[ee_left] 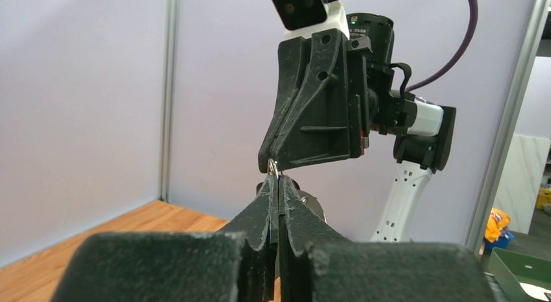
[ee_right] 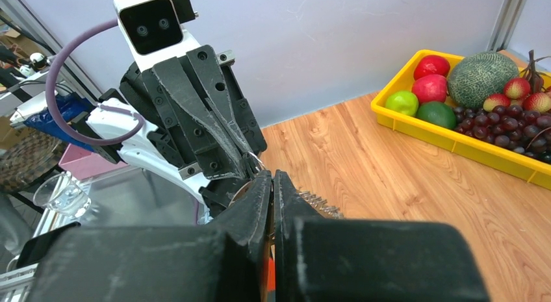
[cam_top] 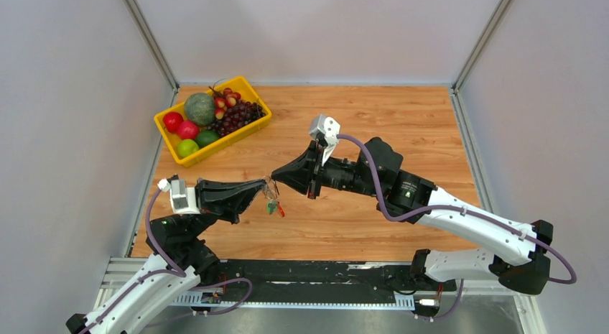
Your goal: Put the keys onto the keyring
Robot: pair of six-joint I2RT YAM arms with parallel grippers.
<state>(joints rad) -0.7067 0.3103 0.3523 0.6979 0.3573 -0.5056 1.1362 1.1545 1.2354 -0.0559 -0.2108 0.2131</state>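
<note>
Left gripper and right gripper were pinched shut, tips meeting just above the hanging keyring, and what each held was unclear, so slow, steady moves seemed best.

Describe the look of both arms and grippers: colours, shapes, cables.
The left arm and the right arm have white shells and black joints. The left gripper and the right gripper are matt black, each with two ribbed fingers tapering to a point. A purple cable runs along each arm to a white-and-grey wrist camera.
</note>
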